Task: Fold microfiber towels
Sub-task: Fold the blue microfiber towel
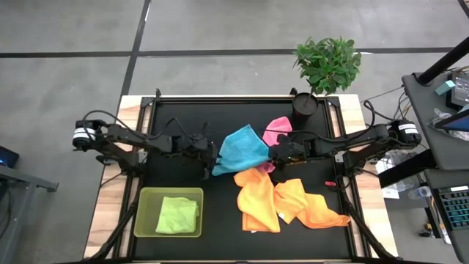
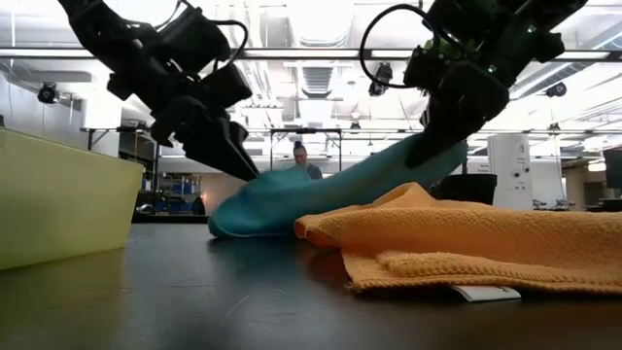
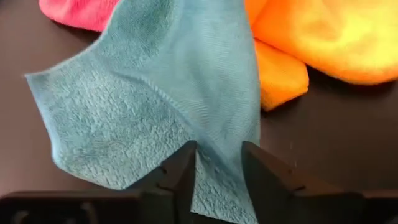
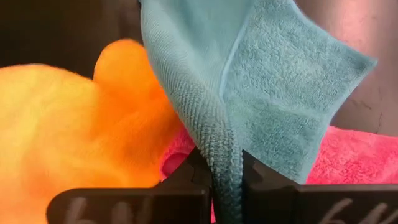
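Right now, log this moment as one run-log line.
left gripper: open, fingers either side of blue towel corner | right gripper: shut on blue towel | green towel: in tray

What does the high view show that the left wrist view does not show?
Only the high view shows the lime green towel lying in the green tray, the potted plant, and the right gripper shut on the blue towel. Only the left wrist view shows the left gripper with its fingers parted around the blue towel's edge. Both show the blue towel, the pink towel and the orange towels.
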